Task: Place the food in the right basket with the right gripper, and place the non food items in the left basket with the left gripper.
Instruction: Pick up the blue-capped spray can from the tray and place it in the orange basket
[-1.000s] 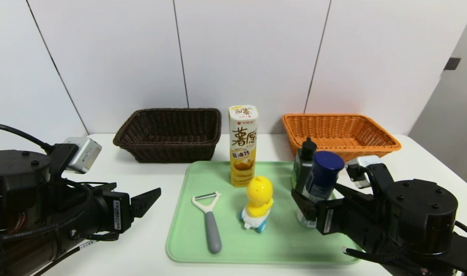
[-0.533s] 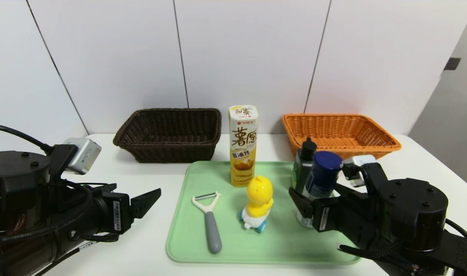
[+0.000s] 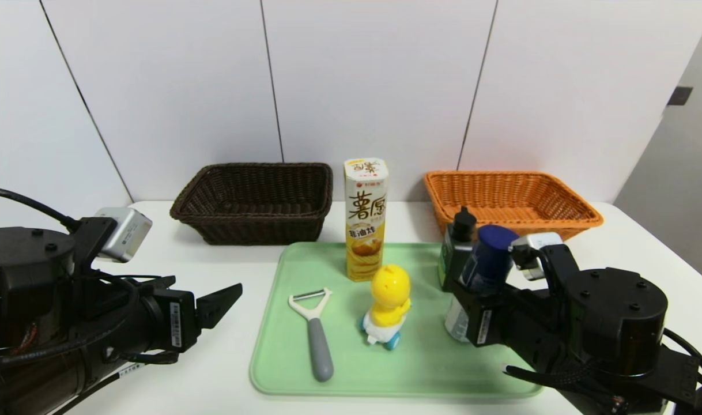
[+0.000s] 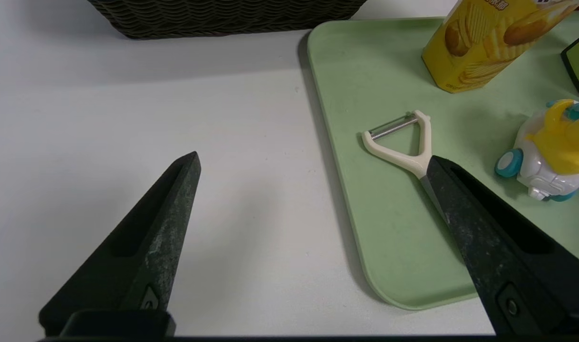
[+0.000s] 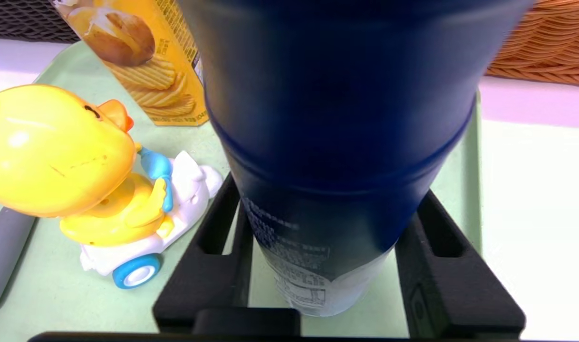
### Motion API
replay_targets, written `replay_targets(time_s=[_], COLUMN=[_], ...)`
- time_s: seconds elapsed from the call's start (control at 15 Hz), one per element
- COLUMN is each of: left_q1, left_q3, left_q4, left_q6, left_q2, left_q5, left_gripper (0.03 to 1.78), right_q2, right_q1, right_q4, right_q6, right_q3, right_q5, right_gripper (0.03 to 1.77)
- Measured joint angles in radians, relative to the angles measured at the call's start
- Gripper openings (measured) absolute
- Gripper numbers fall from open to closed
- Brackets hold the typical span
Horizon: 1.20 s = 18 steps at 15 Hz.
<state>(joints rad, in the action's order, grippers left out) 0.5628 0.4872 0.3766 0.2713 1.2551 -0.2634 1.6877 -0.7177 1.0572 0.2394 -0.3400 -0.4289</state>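
A: Right gripper [image 3: 463, 300] had closed on the bottle [image 3: 482, 271], standing on the tray [image 3: 282, 369]; left gripper [image 3: 215, 302] wide open, empty.

B: Progress? Both baskets [image 3: 253, 202] held nothing; every item remained on the tray.

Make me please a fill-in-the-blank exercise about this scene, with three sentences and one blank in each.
1. The right gripper is closed on the bottle with the ____ cap.
2. The peeler lies on the ____ tray.
3. The left gripper hangs open beside the tray, and the basket on that side is dark ____.

Missing words: blue; green; brown
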Motion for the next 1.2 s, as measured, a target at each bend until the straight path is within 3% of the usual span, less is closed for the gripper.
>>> replay_targets(time_s=[0.47, 0.67, 0.93, 1.07, 1.2], left_q1=[0.0, 0.0, 0.0, 0.0, 0.0], left_q3=[-0.001, -0.001, 0.002, 0.003, 0.004], left_q4=[0.0, 0.0, 0.0, 0.0, 0.0], left_q6=[0.0, 0.0, 0.001, 0.0, 0.0], left_q2=[-0.001, -0.001, 0.003, 0.005, 0.005], left_q5=[0.0, 0.001, 0.001, 0.002, 0.003], left_gripper=[1.69, 1.69, 1.69, 1.69, 1.69], right_q2=[-0.102, -0.231, -0.451, -0.535, -0.577], right_q1=[-0.005, 0.0, 0.026, 0.067, 0.179], right_q4=[-0.028, -0.134, -0.466, -0.709, -0.919], right_q6=[-0.007, -0.01, -0.012, -0.004, 0.006], right_q3=[0.064, 0.072, -0.112, -0.278, -0.416], right_q5=[0.01, 0.011, 0.049, 0.128, 0.236], right_gripper=[0.81, 0.81, 0.81, 0.81, 0.81])
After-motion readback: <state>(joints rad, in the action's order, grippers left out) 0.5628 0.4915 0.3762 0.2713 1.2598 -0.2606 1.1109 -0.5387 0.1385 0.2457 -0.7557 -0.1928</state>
